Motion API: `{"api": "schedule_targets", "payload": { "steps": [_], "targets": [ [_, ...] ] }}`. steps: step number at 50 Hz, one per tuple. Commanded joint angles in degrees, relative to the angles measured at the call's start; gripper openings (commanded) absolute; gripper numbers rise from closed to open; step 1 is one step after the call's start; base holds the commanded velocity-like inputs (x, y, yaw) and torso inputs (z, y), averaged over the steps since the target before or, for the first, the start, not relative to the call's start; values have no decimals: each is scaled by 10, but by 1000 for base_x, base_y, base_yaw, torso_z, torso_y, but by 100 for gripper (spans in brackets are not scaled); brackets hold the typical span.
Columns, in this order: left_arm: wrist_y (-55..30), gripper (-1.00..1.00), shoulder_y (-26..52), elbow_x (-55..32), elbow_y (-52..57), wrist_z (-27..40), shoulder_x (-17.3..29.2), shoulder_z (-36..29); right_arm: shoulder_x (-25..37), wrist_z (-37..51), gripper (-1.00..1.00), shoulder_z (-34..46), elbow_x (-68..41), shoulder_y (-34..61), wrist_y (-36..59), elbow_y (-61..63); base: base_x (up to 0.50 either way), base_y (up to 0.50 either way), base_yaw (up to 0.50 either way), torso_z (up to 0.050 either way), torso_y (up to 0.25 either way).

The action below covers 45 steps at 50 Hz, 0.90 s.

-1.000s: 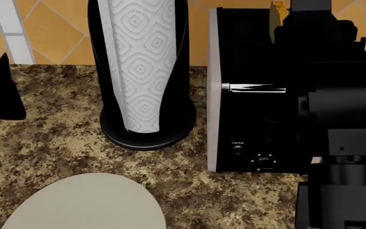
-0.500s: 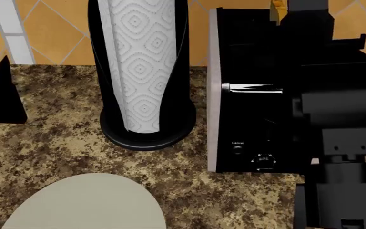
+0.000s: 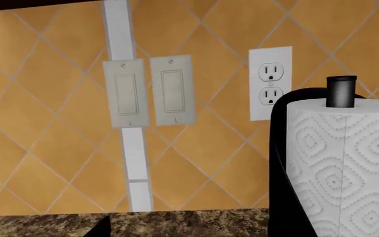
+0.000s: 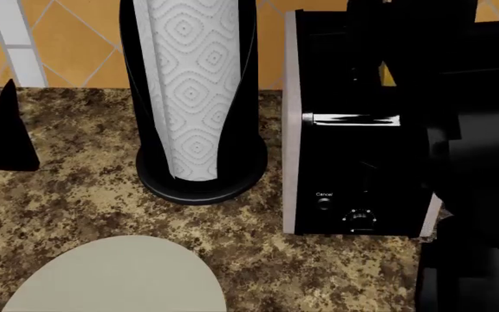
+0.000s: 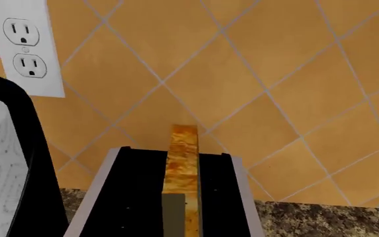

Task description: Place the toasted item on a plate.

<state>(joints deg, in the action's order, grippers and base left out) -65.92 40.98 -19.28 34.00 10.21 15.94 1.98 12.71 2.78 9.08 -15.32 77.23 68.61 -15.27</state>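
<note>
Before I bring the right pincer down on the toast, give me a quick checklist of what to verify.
1. Toast standing edge-up out of the toaster slot: ok.
2. Right wrist view lined up along the slice: ok.
3. Right pincer open: cannot tell, no fingers in view.
4. Plate bare and in front on the counter: ok.
5. Paper towel roll stands apart from the toaster: ok.
6. Left pincer off to the side: ok.

Plate [image 4: 115,276] cut off by the head view's lower edge, toast slice [image 5: 182,168] standing well up out of the toaster [image 4: 353,162], right arm [image 4: 457,130] covering the toaster's right side, right gripper's fingers unseen.
</note>
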Motion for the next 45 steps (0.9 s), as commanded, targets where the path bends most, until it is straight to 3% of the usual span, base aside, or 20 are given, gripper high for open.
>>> {"api": "schedule_targets", "payload": {
  "steps": [1,12,19,26,32,37,45],
  "targets": [
    [1,100,-3,-4,2,1,0,4,1,3,-100,-37,-47,12,97,139,0,0,0,0,0],
    [-7,100,-2,-10,11,6,0,6,3,9,-100,-40,-64,32,144,196,-1,0,1,0,2],
    [-1,100,-4,-11,6,5,0,6,-16,27,-100,-92,-98,24,212,260,0,0,0,0,0],
    [-2,100,-9,-13,10,7,2,11,41,295,-100,-119,-462,0,213,287,0,0,0,0,0],
    [-11,100,-5,-16,17,10,2,13,69,457,-100,-124,-678,19,210,295,0,0,0,0,0],
    [-15,100,-2,-19,20,12,3,16,90,571,-100,-112,-827,38,193,298,0,0,0,0,0],
    [-14,100,-4,-21,21,14,3,13,117,675,-100,-71,-965,56,138,304,0,0,0,0,0]
  ]
}}
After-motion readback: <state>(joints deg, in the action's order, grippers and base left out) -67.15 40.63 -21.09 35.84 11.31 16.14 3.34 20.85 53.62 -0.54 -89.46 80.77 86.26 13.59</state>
